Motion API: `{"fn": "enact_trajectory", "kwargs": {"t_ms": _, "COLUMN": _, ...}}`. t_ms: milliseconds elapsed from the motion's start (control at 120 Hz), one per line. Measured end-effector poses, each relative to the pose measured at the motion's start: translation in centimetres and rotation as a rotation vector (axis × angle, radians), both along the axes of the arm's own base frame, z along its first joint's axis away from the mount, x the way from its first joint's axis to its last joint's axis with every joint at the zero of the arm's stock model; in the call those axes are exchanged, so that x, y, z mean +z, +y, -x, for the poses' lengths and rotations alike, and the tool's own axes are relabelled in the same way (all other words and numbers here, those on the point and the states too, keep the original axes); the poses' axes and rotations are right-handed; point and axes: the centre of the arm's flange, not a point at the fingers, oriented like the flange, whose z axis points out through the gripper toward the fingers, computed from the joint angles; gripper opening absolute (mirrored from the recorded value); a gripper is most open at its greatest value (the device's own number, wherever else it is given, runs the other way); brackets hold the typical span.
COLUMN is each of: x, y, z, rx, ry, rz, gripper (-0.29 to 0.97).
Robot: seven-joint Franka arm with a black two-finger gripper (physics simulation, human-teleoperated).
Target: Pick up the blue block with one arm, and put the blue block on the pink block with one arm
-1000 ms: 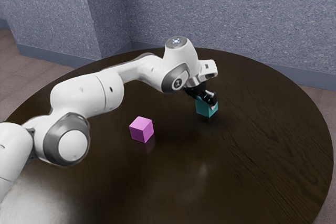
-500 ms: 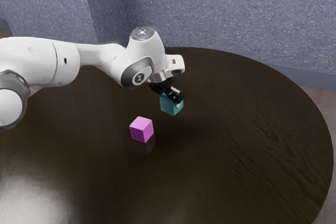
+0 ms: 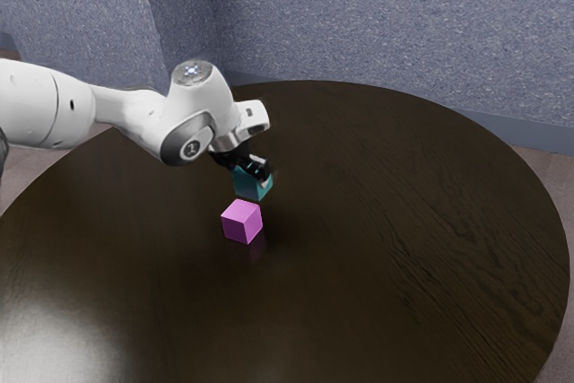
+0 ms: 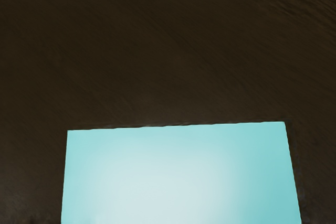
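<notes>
Now my gripper point(image 3: 255, 169), clamped on the blue block point(image 3: 251, 187), has carried it toward the exterior view's left; it hangs just above the pink block point(image 3: 241, 221), off the table point(image 3: 430, 248).

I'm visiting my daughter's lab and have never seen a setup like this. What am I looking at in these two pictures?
These are simulator renders of one white robot arm at a round dark table. The exterior view comes from a camera at the arm's side, and the arm reaches in from that view's left. At its end is a black two-finger gripper. It is shut on a blue block and holds it off the table, close above a pink block that sits on the table. Whether the two blocks touch I cannot tell. The wrist view comes from a camera on the arm's hand, looking down. The big pale blue shape at its lower edge is the held block, with the dark tabletop beyond it.
</notes>
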Motion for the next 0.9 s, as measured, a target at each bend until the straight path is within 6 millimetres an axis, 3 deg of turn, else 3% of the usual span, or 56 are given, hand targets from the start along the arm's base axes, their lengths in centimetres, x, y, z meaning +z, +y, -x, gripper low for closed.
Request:
{"fn": "enact_trajectory", "kwargs": {"t_ms": 100, "x": -0.8, "y": 2.2, "z": 0.4, "rx": 0.037, "ry": 0.010, "rz": 0.003, "gripper": 0.29}}
{"fn": "enact_trajectory", "kwargs": {"t_ms": 192, "x": -1.2, "y": 2.7, "z": 0.8, "rx": 0.048, "ry": 0.015, "rz": 0.005, "gripper": 0.29}}
{"fn": "enact_trajectory", "kwargs": {"t_ms": 408, "x": -2.1, "y": 2.4, "z": 2.2, "rx": 0.046, "ry": 0.034, "rz": 0.004, "gripper": 0.29}}
{"fn": "enact_trajectory", "kwargs": {"t_ms": 900, "x": -1.1, "y": 1.0, "z": 3.3, "rx": -0.005, "ry": 0.026, "rz": -0.017, "gripper": 0.29}}
